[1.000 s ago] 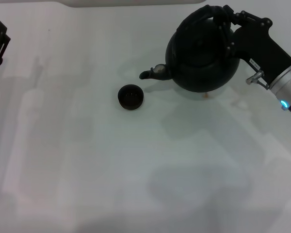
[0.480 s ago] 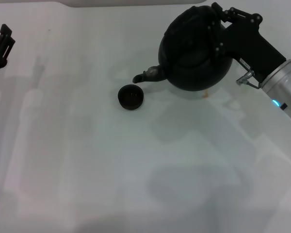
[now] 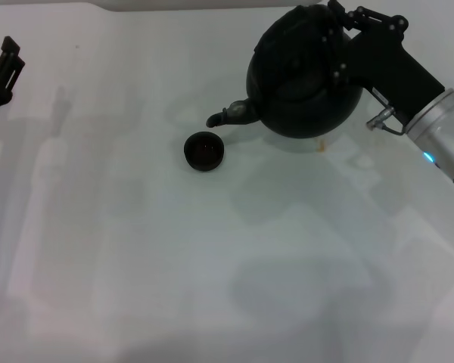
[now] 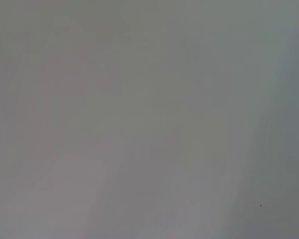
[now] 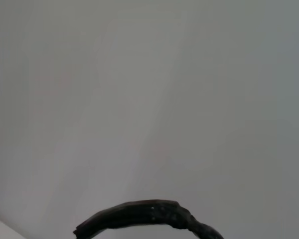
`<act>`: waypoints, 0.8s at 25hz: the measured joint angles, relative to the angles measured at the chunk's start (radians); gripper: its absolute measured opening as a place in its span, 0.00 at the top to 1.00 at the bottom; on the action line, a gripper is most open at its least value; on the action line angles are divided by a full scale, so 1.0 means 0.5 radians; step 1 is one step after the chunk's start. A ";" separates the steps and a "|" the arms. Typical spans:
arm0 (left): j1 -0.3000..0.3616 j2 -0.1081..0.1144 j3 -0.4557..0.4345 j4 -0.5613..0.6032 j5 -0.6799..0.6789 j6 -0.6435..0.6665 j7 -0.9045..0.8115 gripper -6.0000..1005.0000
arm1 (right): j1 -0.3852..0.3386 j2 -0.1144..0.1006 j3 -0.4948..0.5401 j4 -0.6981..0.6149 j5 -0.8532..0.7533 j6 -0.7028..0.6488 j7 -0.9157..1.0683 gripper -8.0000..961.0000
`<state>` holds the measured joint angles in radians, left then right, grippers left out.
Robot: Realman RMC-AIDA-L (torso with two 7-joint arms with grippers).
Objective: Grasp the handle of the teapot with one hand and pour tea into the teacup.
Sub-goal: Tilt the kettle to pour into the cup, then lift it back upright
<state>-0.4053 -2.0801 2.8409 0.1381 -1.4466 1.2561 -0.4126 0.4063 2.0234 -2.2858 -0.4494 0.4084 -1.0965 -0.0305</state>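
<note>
Above the white table (image 3: 174, 265), the right gripper (image 3: 337, 41) pinches the handle (image 5: 144, 216) of the tilted teapot (image 3: 303, 83), spout (image 3: 227, 116) just over the teacup (image 3: 204, 151); the left gripper (image 3: 1, 72) sits parked far left, fingers' state unclear

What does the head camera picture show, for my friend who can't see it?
The right gripper holds a big black teapot by its handle, tipped so the spout points down toward a tiny black teacup on a white table. The left gripper waits at the far left edge.
</note>
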 joint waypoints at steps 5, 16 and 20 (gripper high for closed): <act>-0.013 0.000 0.000 0.000 0.000 0.000 0.000 0.12 | 0.015 0.004 -0.002 -0.004 -0.007 0.000 -0.101 0.84; -0.018 -0.002 0.000 0.022 0.000 -0.006 0.000 0.12 | 0.047 0.006 -0.031 -0.007 -0.008 0.019 -0.278 0.84; -0.018 -0.001 0.000 0.025 0.000 -0.006 0.000 0.12 | 0.048 0.006 -0.031 -0.008 -0.002 0.020 -0.293 0.85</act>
<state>-0.4141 -2.0805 2.8409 0.1503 -1.4466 1.2529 -0.4126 0.4303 2.0264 -2.3012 -0.4535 0.4072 -1.0863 -0.1770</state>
